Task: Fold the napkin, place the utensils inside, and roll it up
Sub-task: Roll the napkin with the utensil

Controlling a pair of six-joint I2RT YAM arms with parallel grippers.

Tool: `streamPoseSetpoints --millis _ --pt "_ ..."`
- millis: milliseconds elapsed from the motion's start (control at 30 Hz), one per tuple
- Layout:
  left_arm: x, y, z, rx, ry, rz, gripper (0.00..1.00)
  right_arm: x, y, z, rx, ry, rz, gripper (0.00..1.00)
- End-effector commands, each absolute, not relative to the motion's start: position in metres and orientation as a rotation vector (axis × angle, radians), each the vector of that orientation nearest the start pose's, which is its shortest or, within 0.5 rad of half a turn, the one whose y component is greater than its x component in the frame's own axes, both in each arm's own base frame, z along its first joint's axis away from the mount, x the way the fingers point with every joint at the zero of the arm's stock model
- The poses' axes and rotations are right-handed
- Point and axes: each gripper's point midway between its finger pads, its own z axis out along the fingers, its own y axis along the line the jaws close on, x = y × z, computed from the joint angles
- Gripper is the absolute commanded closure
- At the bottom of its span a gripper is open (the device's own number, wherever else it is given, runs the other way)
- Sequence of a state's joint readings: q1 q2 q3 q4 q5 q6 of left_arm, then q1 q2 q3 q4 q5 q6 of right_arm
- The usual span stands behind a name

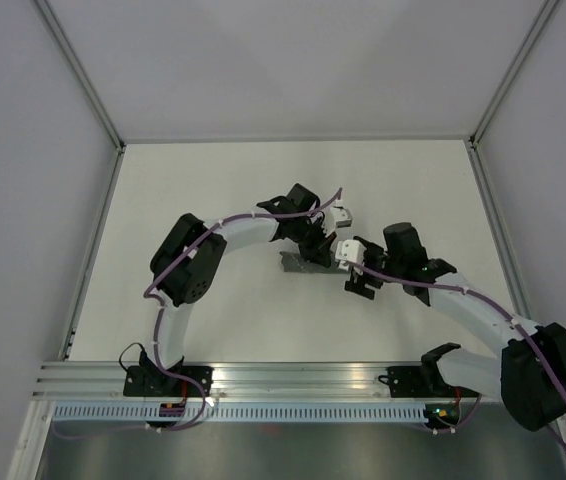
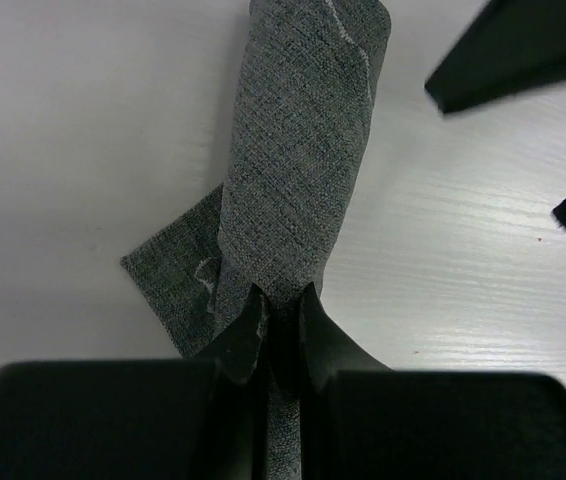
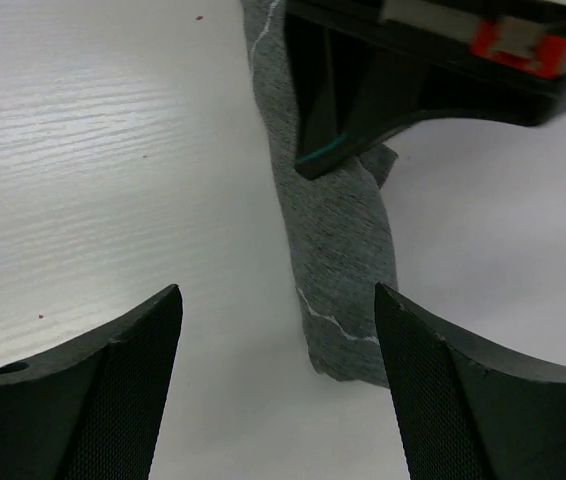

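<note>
- While the left gripper (image 2: 283, 305) is pinched tight near the middle of the rolled napkin (image 2: 298, 180), we see the dark grey cloth running away from its fingers as a narrow roll, with a loose corner flap sticking out beside them.
- We find the roll lying on the white desk (image 1: 213, 200), about midway between its left and right edges.
- The right gripper (image 3: 275, 300) hangs with its fingers spread wide near one end of the roll, apart from the cloth.

White wood-grain table (image 1: 213, 190), napkin (image 1: 298, 264) near centre.
Cloth rolled into a narrow bundle, lying on the surface; one loose corner flap sticks out sideways.
</note>
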State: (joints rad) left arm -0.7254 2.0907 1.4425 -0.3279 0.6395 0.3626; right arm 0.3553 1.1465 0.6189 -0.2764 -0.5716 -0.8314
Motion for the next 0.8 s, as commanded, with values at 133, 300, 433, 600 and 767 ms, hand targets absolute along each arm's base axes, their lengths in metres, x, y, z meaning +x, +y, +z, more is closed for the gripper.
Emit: streamPoseSetpoints --millis 133,300,433,600,767 --pt "0.237 -0.351 -0.022 1.534 2.426 -1.13 0.98 0.266 0.187 0.072 -1.584 1.598 0.201 0.17" --pt "0.231 -0.35 -0.025 1.543 2.47 -1.183 0.98 0.272 0.194 0.065 -1.603 1.575 0.104 0.16" --pt "0.228 -0.349 -0.027 1.543 2.489 -1.201 0.98 0.272 0.201 0.053 -1.644 1.568 0.076 0.15" --pt "0.227 -0.348 -0.026 1.539 2.499 -1.234 0.98 0.27 0.205 0.041 -1.678 1.585 0.056 0.15" --pt "0.225 -0.346 -0.027 1.534 2.513 -1.264 0.98 0.27 0.205 0.024 -1.72 1.63 0.049 0.17"
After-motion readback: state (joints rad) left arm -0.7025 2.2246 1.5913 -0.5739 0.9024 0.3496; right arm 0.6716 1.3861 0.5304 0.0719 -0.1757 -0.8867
